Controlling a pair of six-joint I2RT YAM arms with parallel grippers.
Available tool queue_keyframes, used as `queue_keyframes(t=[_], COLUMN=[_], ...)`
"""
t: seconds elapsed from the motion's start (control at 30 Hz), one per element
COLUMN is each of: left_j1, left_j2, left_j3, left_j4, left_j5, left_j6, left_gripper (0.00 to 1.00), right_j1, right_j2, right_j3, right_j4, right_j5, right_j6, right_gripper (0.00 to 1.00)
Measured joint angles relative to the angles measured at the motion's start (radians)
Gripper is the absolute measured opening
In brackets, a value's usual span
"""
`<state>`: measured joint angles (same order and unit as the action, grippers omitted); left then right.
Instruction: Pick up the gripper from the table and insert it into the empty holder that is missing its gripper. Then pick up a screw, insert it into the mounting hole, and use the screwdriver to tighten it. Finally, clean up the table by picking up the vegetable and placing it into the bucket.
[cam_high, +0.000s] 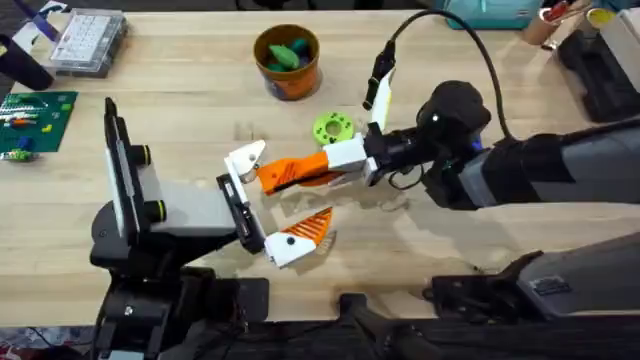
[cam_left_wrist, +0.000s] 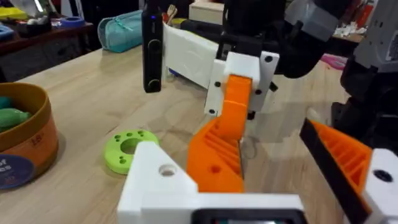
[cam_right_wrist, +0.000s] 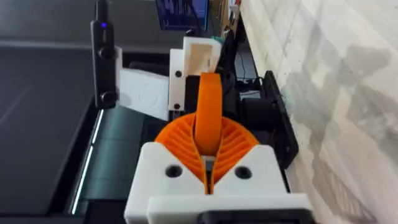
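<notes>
While the orange gripper (cam_high: 290, 172) is pinched in the right claw (cam_high: 335, 165), its tip is held just beside the white holder (cam_high: 244, 160) on the left claw (cam_high: 262, 205), whose jaws are spread. Behind them on the wooden table (cam_high: 180, 100), a green ring (cam_high: 333, 128) lies near the bucket (cam_high: 287, 62); open tabletop is seen far left.

The table (cam_high: 200, 110) is pale wood, matt, with a fine straight grain. The gripper (cam_left_wrist: 217, 158) held in the right gripper (cam_high: 300, 172) looks like matt orange plastic, its face ribbed in a lattice. Just beyond it, the holder (cam_high: 245, 158) is smooth white plastic with a dull sheen. The ring (cam_high: 333, 128), near the right gripper's wrist, is flat bright green plastic. Farther off, the bucket (cam_high: 287, 78) has a smooth orange wall and yellow rim. The left gripper's (cam_high: 262, 205) orange finger is ribbed too, on a white plastic base
</notes>
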<state>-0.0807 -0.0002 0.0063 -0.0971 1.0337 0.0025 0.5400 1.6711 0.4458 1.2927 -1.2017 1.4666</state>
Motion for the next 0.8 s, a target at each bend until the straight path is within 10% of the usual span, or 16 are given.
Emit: queue_keyframes(t=[0.8], left_j1=[0.0], left_j2=[0.0], left_j3=[0.0], left_j4=[0.0], left_j5=[-0.002], left_j6=[0.0], left_gripper=[0.987], right_j1=[-0.005], right_j2=[-0.014], right_j3=[-0.002], right_j4=[0.031], right_j5=[0.016], right_j6=[0.016], right_gripper=[0.023])
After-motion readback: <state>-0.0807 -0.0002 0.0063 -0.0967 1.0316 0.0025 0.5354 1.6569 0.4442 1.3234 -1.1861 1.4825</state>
